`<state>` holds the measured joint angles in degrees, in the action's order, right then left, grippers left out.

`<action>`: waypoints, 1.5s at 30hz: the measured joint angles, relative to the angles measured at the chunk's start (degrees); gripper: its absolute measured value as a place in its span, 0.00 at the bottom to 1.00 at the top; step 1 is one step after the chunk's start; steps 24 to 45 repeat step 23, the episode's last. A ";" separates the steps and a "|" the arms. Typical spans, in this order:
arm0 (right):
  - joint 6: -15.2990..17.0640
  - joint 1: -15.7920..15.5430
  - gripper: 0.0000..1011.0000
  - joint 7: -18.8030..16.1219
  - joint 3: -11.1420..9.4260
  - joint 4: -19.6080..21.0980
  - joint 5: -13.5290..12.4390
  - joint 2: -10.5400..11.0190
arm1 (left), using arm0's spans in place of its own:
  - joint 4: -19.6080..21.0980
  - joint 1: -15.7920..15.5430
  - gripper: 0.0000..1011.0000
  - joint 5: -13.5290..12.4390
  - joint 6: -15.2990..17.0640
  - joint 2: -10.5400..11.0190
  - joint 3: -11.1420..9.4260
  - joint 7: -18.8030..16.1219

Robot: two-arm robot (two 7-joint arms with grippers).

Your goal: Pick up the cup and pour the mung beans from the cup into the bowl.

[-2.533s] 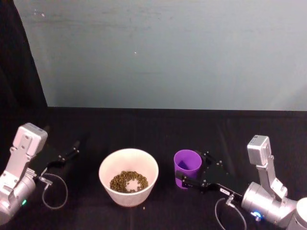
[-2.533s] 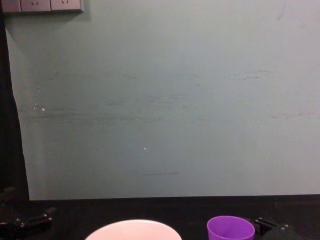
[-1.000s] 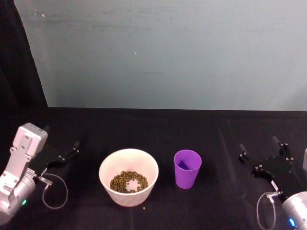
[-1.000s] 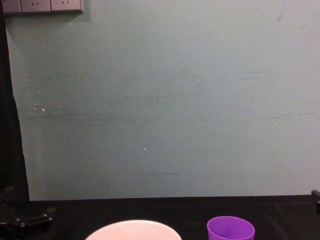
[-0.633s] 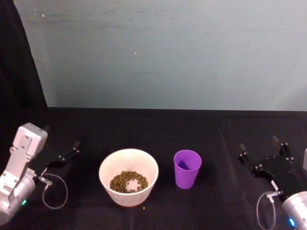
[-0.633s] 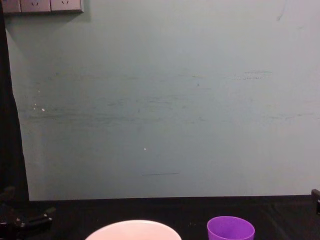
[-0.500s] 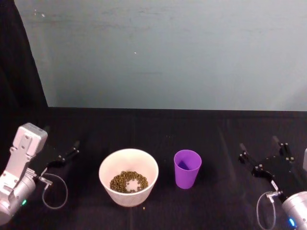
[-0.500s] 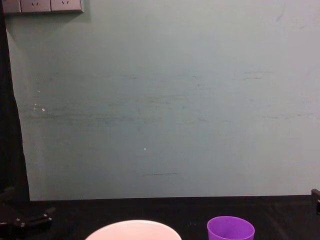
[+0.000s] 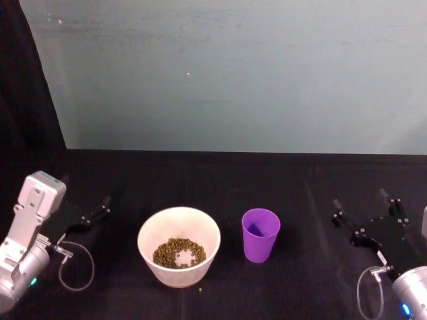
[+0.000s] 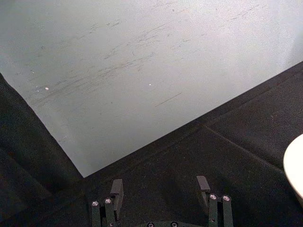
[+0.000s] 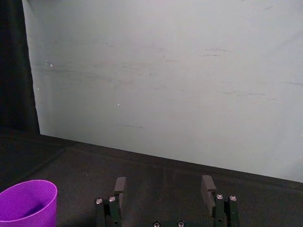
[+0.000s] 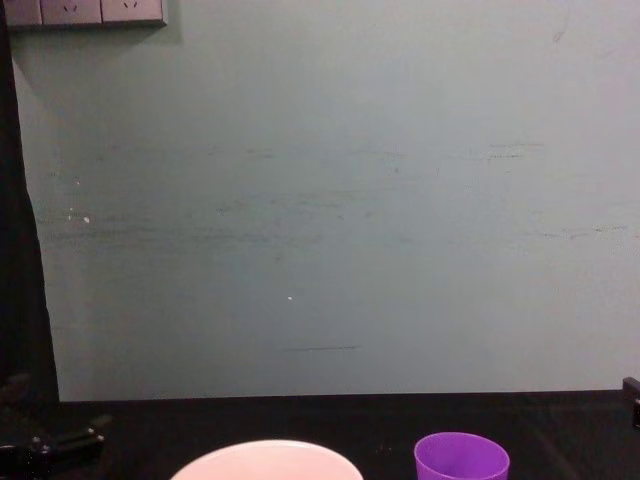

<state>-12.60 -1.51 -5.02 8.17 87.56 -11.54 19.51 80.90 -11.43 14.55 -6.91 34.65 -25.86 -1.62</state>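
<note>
While the cup point(image 9: 261, 235) stands upright on the black bench point(image 9: 220, 180) just right of the bowl point(image 9: 179, 246), beans point(image 9: 178, 253) lie inside the bowl. The right hand point(image 9: 363, 211) rests well right of the cup, fingers spread and empty. The left hand point(image 9: 100, 209) sits left of the bowl, fingers apart, holding nothing.

Readable text: none.
Cup point(image 9: 261, 234): plain purple, no print or label.
Bowl point(image 9: 179, 255): plain white, no marking.
Wall point(image 9: 227, 73): bare, only scuffs.
Plates at far left top of wall point(image 12: 82, 11): no lettering legible.
</note>
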 joint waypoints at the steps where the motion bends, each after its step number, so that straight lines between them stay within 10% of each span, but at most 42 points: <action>1: 0.00 0.00 0.99 0.00 0.00 0.00 0.00 0.00 | 0.00 0.00 0.99 0.00 0.00 0.00 0.00 0.00; 45: 0.01 0.00 0.99 0.09 0.00 0.02 0.00 0.00 | 0.00 0.00 0.99 0.00 0.00 0.00 0.00 0.00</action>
